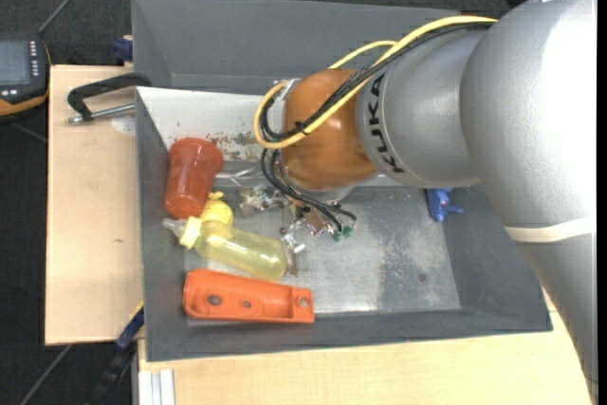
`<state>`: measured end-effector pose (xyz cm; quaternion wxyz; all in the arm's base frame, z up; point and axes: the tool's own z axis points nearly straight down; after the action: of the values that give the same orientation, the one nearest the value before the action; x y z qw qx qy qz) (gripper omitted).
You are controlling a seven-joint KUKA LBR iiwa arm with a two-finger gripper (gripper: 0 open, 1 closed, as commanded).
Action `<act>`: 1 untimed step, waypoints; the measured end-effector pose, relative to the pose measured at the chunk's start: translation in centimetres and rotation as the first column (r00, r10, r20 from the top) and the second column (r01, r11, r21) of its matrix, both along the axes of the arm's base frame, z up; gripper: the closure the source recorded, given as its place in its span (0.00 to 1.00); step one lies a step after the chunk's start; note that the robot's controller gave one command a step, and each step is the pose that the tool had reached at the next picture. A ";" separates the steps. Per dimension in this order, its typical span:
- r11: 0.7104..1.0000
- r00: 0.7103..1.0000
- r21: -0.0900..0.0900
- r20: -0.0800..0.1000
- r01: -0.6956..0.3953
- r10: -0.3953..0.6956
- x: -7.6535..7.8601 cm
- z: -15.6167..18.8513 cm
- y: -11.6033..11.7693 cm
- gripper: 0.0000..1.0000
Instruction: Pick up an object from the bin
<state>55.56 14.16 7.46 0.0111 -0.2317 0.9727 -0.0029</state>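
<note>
Though the orange wrist cover (322,133) hides the jaws, so I cannot tell their state, I see from the left a red cup (192,175), a yellow bottle (242,251) below it, an orange handle (248,297) along the near wall, the gripper (308,228) just beside the bottle's right end, and a blue piece (442,203) well apart.

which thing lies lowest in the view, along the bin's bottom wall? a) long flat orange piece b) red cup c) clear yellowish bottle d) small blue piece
A: the long flat orange piece lies along the bottom wall, just below the clear yellowish bottle.
</note>
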 end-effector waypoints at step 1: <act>0.990 0.990 -0.003 0.000 -0.142 0.142 -5.4 -0.4 -1.5 1.00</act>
<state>50.14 12.66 7.03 0.0111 -0.3004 0.9537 -0.0038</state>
